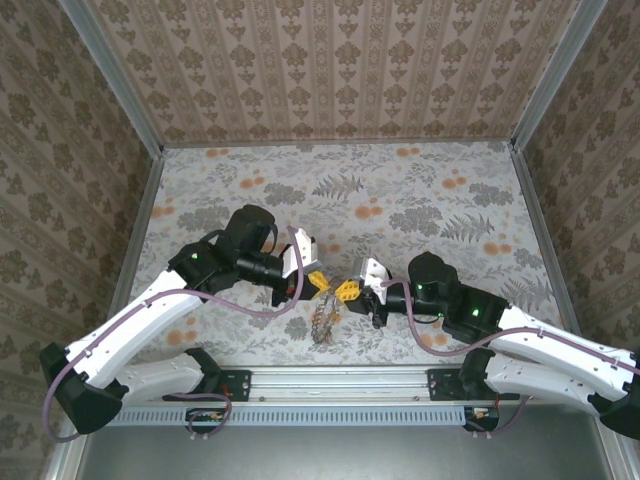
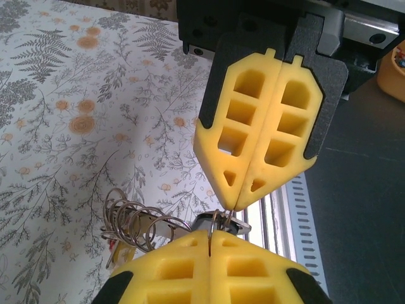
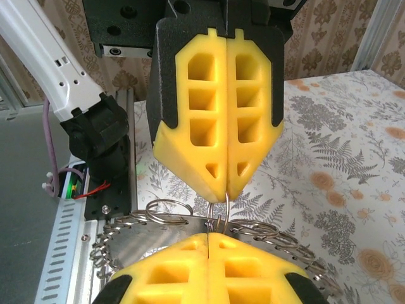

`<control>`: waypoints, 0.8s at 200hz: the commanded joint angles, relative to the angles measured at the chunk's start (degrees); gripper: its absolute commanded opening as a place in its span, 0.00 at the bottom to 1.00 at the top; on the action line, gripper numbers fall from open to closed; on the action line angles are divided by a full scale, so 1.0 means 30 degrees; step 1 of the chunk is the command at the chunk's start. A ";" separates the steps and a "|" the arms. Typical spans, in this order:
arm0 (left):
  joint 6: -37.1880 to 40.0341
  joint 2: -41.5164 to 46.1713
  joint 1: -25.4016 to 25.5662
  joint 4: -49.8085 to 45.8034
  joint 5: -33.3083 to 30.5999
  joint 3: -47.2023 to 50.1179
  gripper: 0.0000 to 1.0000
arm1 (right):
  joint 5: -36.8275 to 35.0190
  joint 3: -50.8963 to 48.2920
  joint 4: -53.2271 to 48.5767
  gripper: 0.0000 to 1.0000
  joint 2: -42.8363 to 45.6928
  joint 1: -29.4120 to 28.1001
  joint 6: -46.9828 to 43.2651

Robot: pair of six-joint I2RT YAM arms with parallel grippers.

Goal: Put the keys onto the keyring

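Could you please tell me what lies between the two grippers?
A thin wire loop of the keyring bridges the gap between the left gripper and right gripper, both shut on it; both wrist views show it.

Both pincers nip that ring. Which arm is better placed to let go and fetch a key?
Probably the right: the keyring hangs mostly under the left pincer, which could hold it alone.

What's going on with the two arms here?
Both arms meet tip to tip near the front edge of the table. The left gripper and right gripper are both shut, pinching thin wire loops of the keyring, whose chain of rings hangs slack below them. Whether anything is being threaded on, I can't tell.
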State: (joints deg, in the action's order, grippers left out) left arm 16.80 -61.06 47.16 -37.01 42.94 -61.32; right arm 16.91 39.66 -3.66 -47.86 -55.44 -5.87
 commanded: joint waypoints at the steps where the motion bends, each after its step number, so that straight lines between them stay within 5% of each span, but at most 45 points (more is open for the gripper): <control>1: -0.0496 0.0394 -0.0107 0.0985 0.0633 -0.0758 0.00 | -0.0059 -0.0205 -0.0018 0.00 0.0340 -0.0256 -0.0300; 13: -0.0556 0.0401 -0.0120 0.1030 0.0671 -0.0808 0.00 | -0.0112 -0.0298 0.0074 0.01 0.0394 -0.0245 -0.0323; 35: -0.0697 0.0401 -0.0133 0.1201 0.0619 -0.0775 0.00 | -0.0168 -0.0442 0.0404 0.21 0.0538 -0.0244 -0.0141; 63: -0.0980 0.0539 -0.0133 0.1687 0.0352 -0.0569 0.00 | -0.0184 -0.0977 0.0954 0.33 0.1247 -0.0245 0.0433; 119: -0.0891 0.0803 -0.0173 0.2335 0.0475 -0.0256 0.00 | -0.2528 -0.0348 0.0141 0.35 0.2521 0.0267 0.1441; 160: -0.1197 0.1283 0.0106 0.3139 0.0250 0.0054 0.00 | -0.0190 0.0620 0.1340 0.36 0.0815 0.0971 0.1601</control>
State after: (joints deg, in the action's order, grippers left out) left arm 14.52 -59.33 47.16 -31.99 42.83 -61.36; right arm 12.97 39.31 -2.85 -43.53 -52.93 -2.26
